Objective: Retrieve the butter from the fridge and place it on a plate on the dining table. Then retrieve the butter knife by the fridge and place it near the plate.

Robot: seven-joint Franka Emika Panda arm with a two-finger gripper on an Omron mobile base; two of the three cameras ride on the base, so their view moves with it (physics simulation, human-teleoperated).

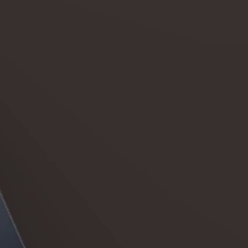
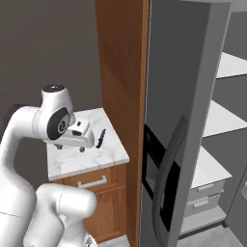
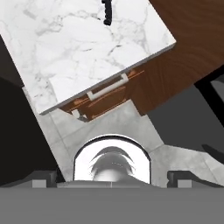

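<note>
The robot's hand [image 2: 81,140] hangs in front of the white grey-veined marble worktop [image 2: 84,161] of the small wooden cabinet, its fingers spread fully apart and holding nothing. The small, slim, nearly black butter knife [image 2: 100,138] lies flat on this worktop well ahead of the hand and below it, not touching the fingers; in the hand view the knife [image 3: 107,12] is at the top edge, ahead of the fingertips. Its long axis runs from the front edge of the worktop toward the back wall, slightly oblique, but which end is the blade I cannot tell.
</note>
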